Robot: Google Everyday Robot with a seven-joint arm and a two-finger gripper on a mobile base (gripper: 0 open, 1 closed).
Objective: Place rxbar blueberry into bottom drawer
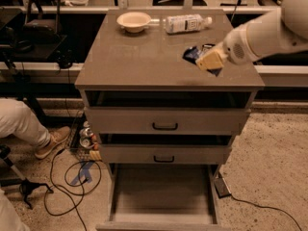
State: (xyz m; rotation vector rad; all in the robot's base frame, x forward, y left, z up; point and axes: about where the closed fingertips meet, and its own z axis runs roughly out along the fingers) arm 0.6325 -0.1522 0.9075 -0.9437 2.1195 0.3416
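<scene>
The tool [210,60] hangs over the counter's [144,57] right side, apparently clamped across the rxbar blueberry [192,54], whose ends jut either side. The open bottom drawer [163,191] lies well below, leftward.

White arm [269,32] is reaching in from the right, wrist angling down-left; gripper [209,60] is hanging over cabinet top [144,61], right side, fingers clamping rxbar blueberry [192,54].

Probably a lab: floor cables [72,177], claw [210,60] over cabinet [144,57].
</scene>
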